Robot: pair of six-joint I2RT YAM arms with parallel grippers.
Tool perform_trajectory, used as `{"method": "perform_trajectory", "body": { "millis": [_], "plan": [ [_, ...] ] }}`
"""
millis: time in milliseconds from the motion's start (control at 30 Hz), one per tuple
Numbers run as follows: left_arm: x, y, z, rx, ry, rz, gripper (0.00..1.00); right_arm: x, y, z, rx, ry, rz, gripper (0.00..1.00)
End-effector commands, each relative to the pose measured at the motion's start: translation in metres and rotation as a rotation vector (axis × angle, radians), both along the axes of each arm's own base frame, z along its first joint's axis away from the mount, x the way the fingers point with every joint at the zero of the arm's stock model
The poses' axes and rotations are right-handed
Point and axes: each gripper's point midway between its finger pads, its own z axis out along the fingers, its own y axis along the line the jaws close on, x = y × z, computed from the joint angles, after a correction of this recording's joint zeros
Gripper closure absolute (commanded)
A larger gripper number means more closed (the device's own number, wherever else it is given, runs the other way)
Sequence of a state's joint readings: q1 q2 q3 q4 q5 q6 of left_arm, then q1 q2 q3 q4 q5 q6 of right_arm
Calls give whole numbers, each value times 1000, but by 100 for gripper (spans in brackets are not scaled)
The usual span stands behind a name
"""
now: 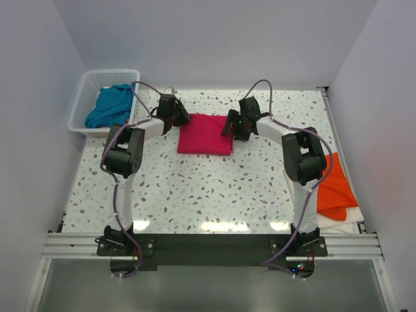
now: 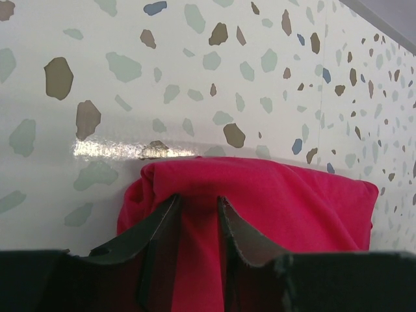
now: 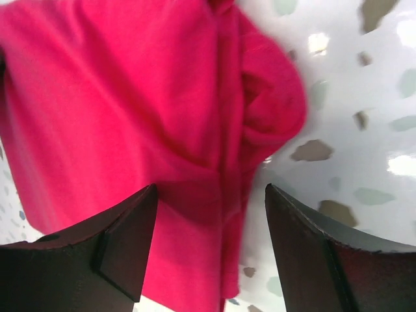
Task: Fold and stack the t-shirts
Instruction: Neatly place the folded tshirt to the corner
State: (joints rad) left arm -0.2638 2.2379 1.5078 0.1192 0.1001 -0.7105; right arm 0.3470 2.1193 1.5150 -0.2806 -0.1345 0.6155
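The crimson-pink t-shirt (image 1: 205,134) lies folded into a rectangle at the table's far middle. My left gripper (image 1: 181,119) is at its left edge, and in the left wrist view the gripper (image 2: 198,198) has its jaws close together with a ridge of the pink shirt (image 2: 286,201) pinched between them. My right gripper (image 1: 229,127) is at the shirt's right edge. In the right wrist view the gripper (image 3: 210,188) is wide open over the pink shirt (image 3: 130,110) and holds nothing. The teal-blue t-shirt (image 1: 112,105) lies in the basket. The bright orange t-shirt (image 1: 335,185) lies at the right edge.
The white lattice basket (image 1: 80,107) stands at the far left corner. A white cloth or sheet (image 1: 339,225) lies under the orange shirt. White walls close in the table on the left, back and right.
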Motion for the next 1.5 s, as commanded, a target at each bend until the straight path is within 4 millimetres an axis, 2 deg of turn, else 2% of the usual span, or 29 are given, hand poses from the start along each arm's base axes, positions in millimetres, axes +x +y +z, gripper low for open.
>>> {"method": "perform_trajectory", "body": {
  "millis": [0,167,300,400,433,467,633,800,1067,1133,1333,1467],
  "plan": [
    [-7,4,-1,20,10,-23,67,-14,25,-7,32,33,19,30],
    [-10,5,-3,22,12,-25,67,-13,30,-18,27,61,2,37],
    [-10,4,-1,16,11,-31,67,-10,32,-24,24,68,-6,53],
    [-10,3,7,13,-3,-31,67,-8,36,-26,0,70,-1,77],
    [-10,3,9,14,-6,-32,67,-6,33,-28,-24,65,-9,94],
    [-9,3,14,14,-15,-33,66,-5,33,-27,-42,66,-6,100],
    [-7,6,34,26,-40,-35,66,-4,22,-22,-99,52,-43,100],
    [-3,8,63,30,-84,-19,63,-1,8,-5,-157,15,-70,100],
    [-1,13,95,40,-120,0,62,-12,-34,9,-328,4,-147,100],
    [-9,15,92,50,-91,0,62,-15,-42,14,-359,-2,-174,100],
    [-18,15,111,35,-112,-8,62,-19,-74,33,-445,-20,-299,100],
    [-28,13,125,12,-131,-18,62,-29,-107,50,-554,17,-413,100]
  ]
}}
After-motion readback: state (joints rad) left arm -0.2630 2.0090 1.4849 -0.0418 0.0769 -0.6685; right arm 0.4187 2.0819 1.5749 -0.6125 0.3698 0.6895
